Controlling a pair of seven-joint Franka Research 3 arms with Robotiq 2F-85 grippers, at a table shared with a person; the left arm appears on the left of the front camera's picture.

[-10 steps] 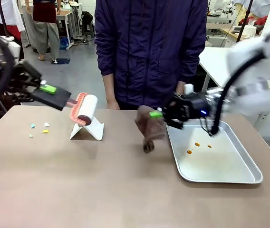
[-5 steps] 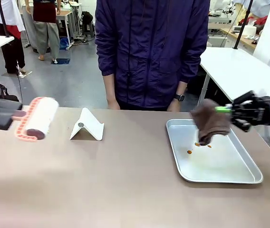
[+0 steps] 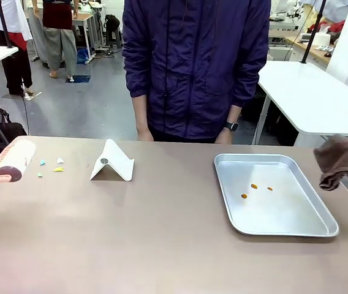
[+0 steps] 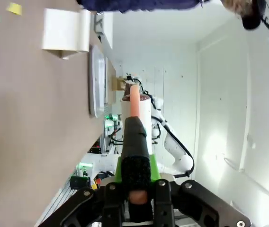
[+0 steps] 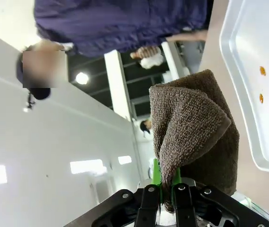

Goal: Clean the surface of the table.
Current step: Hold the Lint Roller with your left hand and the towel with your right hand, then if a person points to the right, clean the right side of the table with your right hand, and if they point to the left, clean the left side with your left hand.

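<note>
Green-padded, the left gripper is clamped tight on the black handle of the pink-framed white lint roller. The roller hangs at the left edge of the smooth beige-brown table, its roll slanting far-to-near. The small coloured paper scraps lie just beside it, toward the table's middle, so this arm is nearer. The right gripper is closed on a brown terry cloth and sits past the shallow silver metal tray.

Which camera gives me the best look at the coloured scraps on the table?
Front view: the coloured scraps lie together on the table, between the lint roller and the white stand. Left wrist view catches a yellow and a green one at its top left corner.
</note>
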